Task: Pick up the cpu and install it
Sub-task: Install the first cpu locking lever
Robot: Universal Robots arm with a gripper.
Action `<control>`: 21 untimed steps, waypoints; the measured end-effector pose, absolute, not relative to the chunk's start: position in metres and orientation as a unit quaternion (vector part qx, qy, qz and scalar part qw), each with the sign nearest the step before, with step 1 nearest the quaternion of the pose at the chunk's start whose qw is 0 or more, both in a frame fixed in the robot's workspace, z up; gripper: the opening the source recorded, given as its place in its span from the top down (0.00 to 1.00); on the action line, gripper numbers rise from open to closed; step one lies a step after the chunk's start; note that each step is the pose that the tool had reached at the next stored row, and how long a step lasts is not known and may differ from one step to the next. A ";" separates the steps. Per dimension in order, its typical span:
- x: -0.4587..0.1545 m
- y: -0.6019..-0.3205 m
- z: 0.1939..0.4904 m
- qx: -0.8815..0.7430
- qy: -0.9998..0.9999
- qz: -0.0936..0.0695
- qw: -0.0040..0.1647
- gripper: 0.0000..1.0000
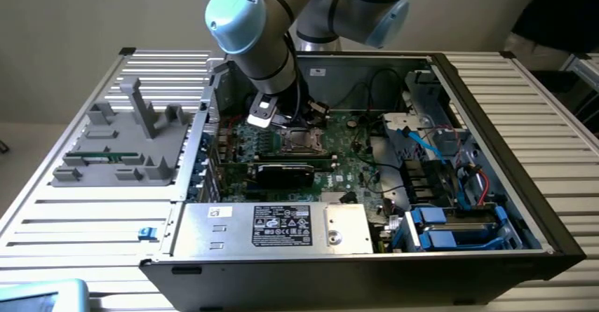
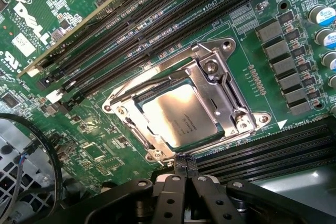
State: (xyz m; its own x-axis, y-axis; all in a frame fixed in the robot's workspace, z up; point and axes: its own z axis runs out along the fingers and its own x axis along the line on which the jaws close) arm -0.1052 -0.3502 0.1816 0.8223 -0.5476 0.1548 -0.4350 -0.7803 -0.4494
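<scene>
Robot arm (image 1: 262, 52) inside open computer case (image 1: 374, 186), over motherboard (image 1: 346, 158)

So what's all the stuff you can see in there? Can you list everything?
computer case: one, black and grey, open on the slatted table
motherboard: one, green, inside the case
cpu: one, silver, lying in the socket
socket frame: one, silver metal, around the cpu
memory slots: several, black, beside the socket
power supply: one, grey with black label, front of case
grey holder: one, on the table at the exterior view's left
robot arm: one, light blue and grey, above the socket
gripper: one, black, shut, at the socket's edge
</scene>
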 end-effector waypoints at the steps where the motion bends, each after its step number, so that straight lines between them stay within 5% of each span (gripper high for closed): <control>1: -0.105 -0.350 0.182 -0.933 0.263 -0.140 0.201 0.89; 14: -0.105 -0.347 0.182 -0.933 0.263 -0.140 0.201 0.89; 21: -0.106 -0.346 0.207 -0.933 0.263 -0.140 0.201 0.89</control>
State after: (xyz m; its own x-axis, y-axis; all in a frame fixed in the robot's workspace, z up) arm -0.1060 -0.3465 0.2070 0.8223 -0.5477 0.1548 -0.4351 -0.7802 -0.4495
